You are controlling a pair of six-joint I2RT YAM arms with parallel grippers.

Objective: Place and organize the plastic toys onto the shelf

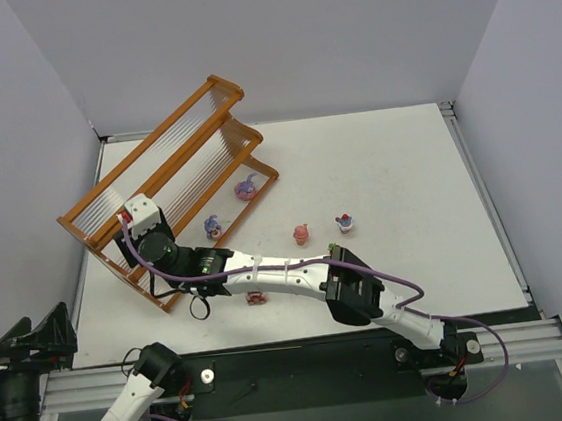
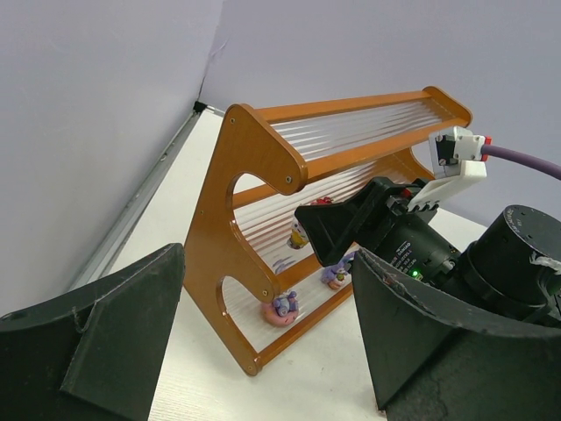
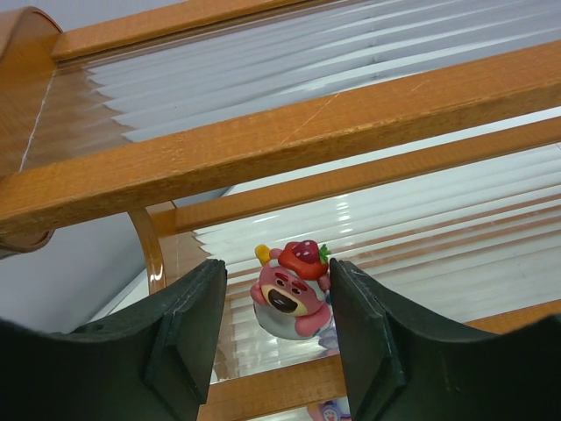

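Seen from above, a long orange-brown stepped shelf (image 1: 171, 167) stands at the far left of a white worktop (image 1: 408, 177), with the right arm stretched across to its near end. The right wrist camera shows the right tool (image 3: 276, 267) at the middle tier, its two dark fingers on either side of a pink bear toy (image 3: 285, 303) topped with a red strawberry. The toy rests on the clear ribbed slats, and there is a visible gap between it and one finger, so the tool looks parted rather than pinching. The left tool (image 2: 263, 263) hangs wide open and empty near the shelf's end, well back from the work. On the lowest tier sit at least two toys, a purple one (image 1: 246, 186) and another purple one (image 1: 212, 225). Three toys lie loose on the worktop: a reddish one (image 1: 302, 233), a white and blue one (image 1: 345, 224) with a red top just beside it, and a pink one (image 1: 256, 298) half hidden under the right arm. The job appears to be roughly at its midpoint, with these three left to shelve.
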